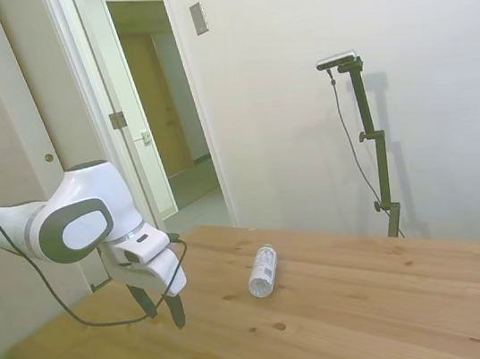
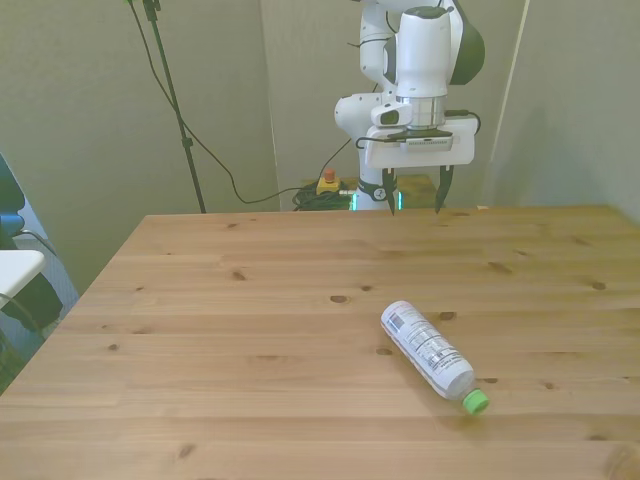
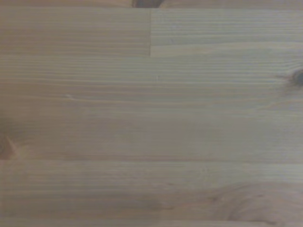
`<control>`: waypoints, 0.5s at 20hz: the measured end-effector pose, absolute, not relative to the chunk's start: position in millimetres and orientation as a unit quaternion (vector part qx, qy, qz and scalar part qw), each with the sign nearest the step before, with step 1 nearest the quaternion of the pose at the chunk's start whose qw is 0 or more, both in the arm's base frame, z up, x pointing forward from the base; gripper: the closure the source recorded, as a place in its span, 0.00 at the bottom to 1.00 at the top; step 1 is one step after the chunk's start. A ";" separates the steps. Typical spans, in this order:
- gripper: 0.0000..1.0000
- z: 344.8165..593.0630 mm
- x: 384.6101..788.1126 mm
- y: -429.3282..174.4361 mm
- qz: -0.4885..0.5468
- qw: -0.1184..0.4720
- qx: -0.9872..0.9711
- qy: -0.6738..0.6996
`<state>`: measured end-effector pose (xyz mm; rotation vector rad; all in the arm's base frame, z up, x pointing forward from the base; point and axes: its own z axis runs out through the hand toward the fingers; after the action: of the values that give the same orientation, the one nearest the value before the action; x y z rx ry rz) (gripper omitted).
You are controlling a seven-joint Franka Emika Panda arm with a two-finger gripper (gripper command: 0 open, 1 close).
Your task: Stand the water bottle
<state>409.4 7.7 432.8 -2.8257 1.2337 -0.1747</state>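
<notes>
In the side view, the white arm's gripper (image 1: 163, 310) hangs at lower left above the wooden table (image 1: 352, 325), its dark fingers spread apart and holding nothing. The water bottle (image 1: 263, 271), a clear plastic cylinder with a whitish label, lies on its side near the frame's centre, well apart from the gripper.

In the front view, the gripper (image 2: 412, 196) sits at upper centre over the far edge, fingers wide. The bottle lies lower right, its green cap (image 2: 475, 402) pointing toward the bottom right corner.

The wrist view shows only blurred, knotty wood planks (image 3: 151, 123).
</notes>
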 end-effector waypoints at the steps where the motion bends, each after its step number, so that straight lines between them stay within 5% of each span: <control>1: 0.00 432.6 409.4 7.6 -0.056 0.027 -0.915 0.399; 10: 0.00 456.4 459.3 -0.8 -0.133 0.003 -0.909 0.395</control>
<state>459.3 -0.8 456.4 -2.8515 1.2376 -0.4181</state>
